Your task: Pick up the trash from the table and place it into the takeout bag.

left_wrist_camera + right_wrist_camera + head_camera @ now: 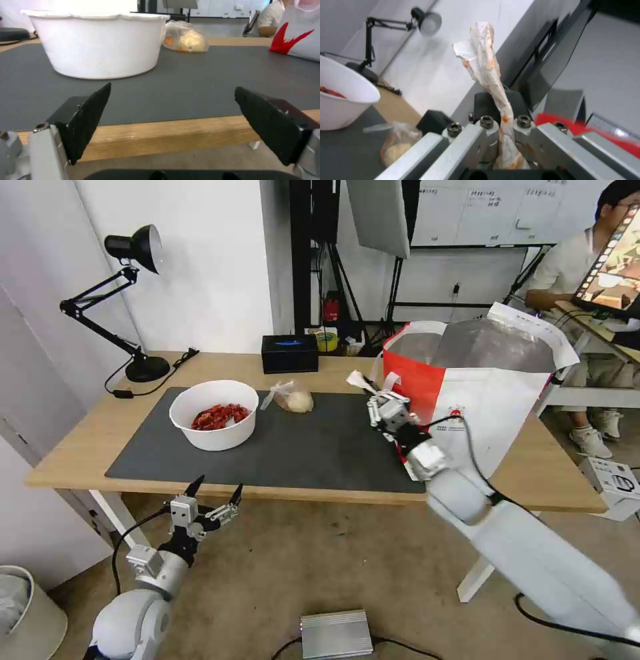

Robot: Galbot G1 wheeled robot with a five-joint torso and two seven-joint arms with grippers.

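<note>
The right tool (375, 395) pinched a stained, crumpled tissue (486, 65) above the worktop (80, 447), just beside the red side of the takeout bag (493, 400), not yet over its foil-lined mouth. The left tool (215, 493) hung spread just in front of the worktop's near edge. The white bowl of red shells (215, 415) and the clear bag with a beige lump (293, 398) remained on the grey mat (320, 447), with the bag's tied end almost touching the bowl.
</note>
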